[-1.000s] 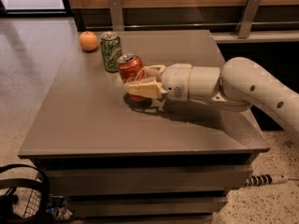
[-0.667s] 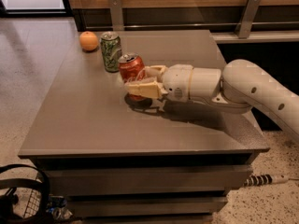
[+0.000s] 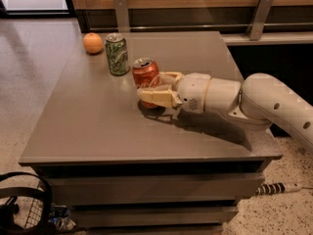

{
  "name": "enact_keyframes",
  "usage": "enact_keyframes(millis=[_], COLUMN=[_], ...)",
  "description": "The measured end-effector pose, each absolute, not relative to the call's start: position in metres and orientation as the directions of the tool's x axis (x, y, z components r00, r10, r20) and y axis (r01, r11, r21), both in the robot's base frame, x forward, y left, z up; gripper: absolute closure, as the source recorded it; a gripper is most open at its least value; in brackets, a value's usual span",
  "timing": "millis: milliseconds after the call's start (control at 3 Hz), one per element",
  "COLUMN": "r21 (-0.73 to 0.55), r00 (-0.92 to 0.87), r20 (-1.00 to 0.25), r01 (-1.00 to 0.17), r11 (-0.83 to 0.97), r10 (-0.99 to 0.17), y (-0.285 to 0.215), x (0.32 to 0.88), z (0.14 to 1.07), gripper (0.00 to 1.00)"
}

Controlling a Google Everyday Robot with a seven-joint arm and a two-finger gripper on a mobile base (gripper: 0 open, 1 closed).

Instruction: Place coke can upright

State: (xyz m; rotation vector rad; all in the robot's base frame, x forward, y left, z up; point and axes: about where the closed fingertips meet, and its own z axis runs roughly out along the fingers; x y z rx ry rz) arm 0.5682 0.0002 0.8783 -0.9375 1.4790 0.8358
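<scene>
The coke can point(image 3: 145, 72) is red with a silver top and stands upright on the grey table point(image 3: 98, 121), just right of the green patterned can point(image 3: 117, 54). My gripper point(image 3: 157, 88) reaches in from the right at table height. Its two cream fingers point(image 3: 154, 97) sit on either side of the coke can's lower half and hold it. The can's base shows below the near finger.
An orange point(image 3: 93, 43) lies at the table's back left corner, beside the green can. My white arm point(image 3: 274, 104) crosses the table's right side. A wooden wall with metal brackets point(image 3: 259, 13) runs behind the table. A black wire basket point(image 3: 22, 204) sits on the floor at lower left.
The coke can was tilted in the gripper and now stands more upright, shifted slightly right. The gripper and arm have moved slightly right with it.
</scene>
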Motion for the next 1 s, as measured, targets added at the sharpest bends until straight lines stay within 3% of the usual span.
enact_keyframes(millis=[1000], r21=[-0.001], r00=[-0.061], r20=[-0.992], r01=[-0.875], r11=[0.484], r10=[-0.113], y=[-0.006], x=[0.567], z=[0.8663], gripper=[1.0])
